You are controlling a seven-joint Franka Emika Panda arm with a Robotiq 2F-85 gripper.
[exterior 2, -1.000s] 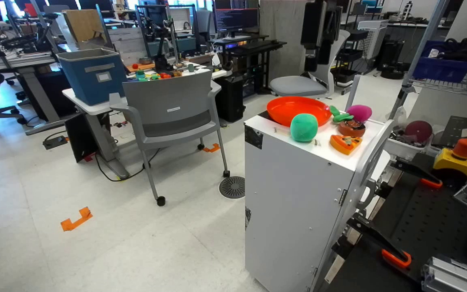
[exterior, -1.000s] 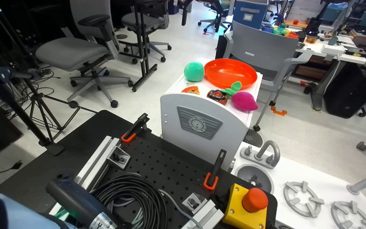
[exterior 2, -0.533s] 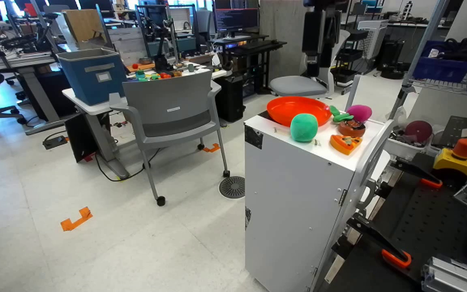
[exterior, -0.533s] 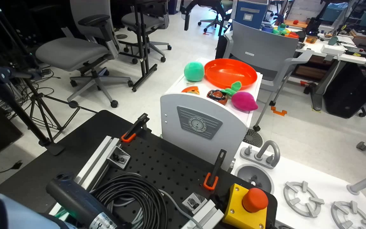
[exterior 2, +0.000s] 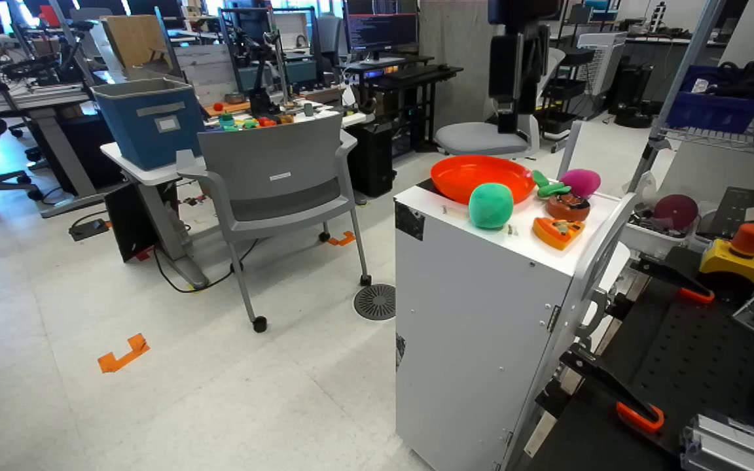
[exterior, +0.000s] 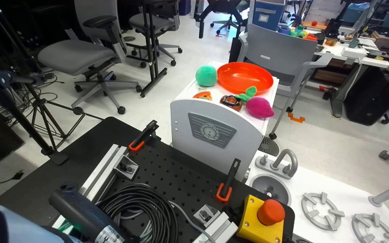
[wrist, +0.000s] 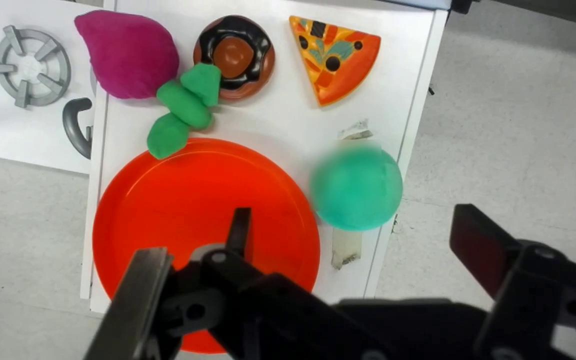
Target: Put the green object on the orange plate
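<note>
Fingers (wrist: 483,252) are spread wide, w/ nothing held. In wrist view, green ball (wrist: 358,190) is seen approx. 12 o'clock of mid-gap.

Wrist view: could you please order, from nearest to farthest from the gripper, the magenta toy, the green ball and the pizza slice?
1. Green ball, right of the orange plate.
2. Pizza slice, top middle of view.
3. Magenta toy, top left.

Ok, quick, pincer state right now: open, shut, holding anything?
Pincer: open, jaws wide apart, holding nothing; the green ball sits ungripped beside the orange plate.
</note>
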